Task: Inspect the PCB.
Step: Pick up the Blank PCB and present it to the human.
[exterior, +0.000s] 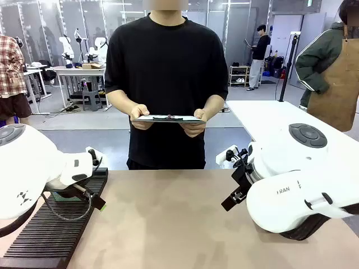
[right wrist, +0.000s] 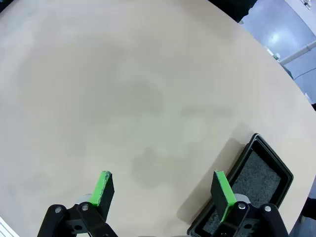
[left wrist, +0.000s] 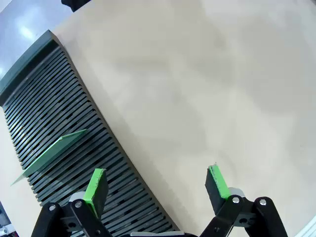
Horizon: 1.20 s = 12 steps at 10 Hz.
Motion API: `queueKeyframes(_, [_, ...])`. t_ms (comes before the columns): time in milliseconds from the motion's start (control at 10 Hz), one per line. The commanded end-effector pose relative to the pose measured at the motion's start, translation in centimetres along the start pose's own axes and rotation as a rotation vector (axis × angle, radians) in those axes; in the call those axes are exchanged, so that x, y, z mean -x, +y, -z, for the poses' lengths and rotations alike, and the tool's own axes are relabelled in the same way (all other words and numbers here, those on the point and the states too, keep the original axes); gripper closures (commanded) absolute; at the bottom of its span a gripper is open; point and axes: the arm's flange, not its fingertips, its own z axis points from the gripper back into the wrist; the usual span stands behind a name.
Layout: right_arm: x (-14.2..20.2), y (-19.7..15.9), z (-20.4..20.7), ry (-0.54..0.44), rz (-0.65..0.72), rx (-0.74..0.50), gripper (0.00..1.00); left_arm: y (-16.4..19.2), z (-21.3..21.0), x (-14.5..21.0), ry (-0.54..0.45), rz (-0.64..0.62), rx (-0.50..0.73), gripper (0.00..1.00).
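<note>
On the right arm (exterior: 291, 196), the front view shows the letters "RAN"; the rest of the word is hidden. The left wrist view adds the PCB (left wrist: 49, 153), standing tilted on edge in a slot of the black ribbed rack (left wrist: 59, 98). The left claw (left wrist: 157, 185) is released, above the rack's edge and the surface (left wrist: 197, 74). The right wrist view adds a black tray (right wrist: 271, 157) beside the right claw (right wrist: 163, 190), also released. Across the surface, a person holds a grey clipboard (exterior: 168, 118).

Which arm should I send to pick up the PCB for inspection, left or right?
Probably left. The left pincer, open, hangs above the slotted black rack holding the green PCB. The right pincer, also open, is over bare table beside the black tray.
</note>
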Motion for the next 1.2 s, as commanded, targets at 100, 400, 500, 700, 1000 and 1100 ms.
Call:
queueKeyframes(100, [0.0,0.0,0.0,0.000,0.000,0.000,0.00,0.0,0.0,0.0,0.000,0.000,0.000,0.00])
queueKeyframes(400, [0.0,0.0,0.0,0.000,0.000,0.000,0.00,0.0,0.0,0.0,0.000,0.000,0.000,0.00])
queueKeyframes(500, [0.0,0.0,0.0,0.000,0.000,0.000,0.00,0.0,0.0,0.0,0.000,0.000,0.000,0.00])
queueKeyframes(700, [0.0,0.0,0.0,0.000,0.000,0.000,0.00,0.0,0.0,0.0,0.000,0.000,0.000,0.00])
queueKeyframes(1000, [-1.2,-2.7,-4.2,0.023,0.037,-0.063,0.00,1.4,-3.2,-2.4,0.045,0.042,-0.003,0.00])
queueKeyframes(1100, [-1.7,-3.8,-6.0,0.024,0.064,-0.109,0.00,2.3,-4.8,-3.2,0.091,0.056,0.017,0.00])
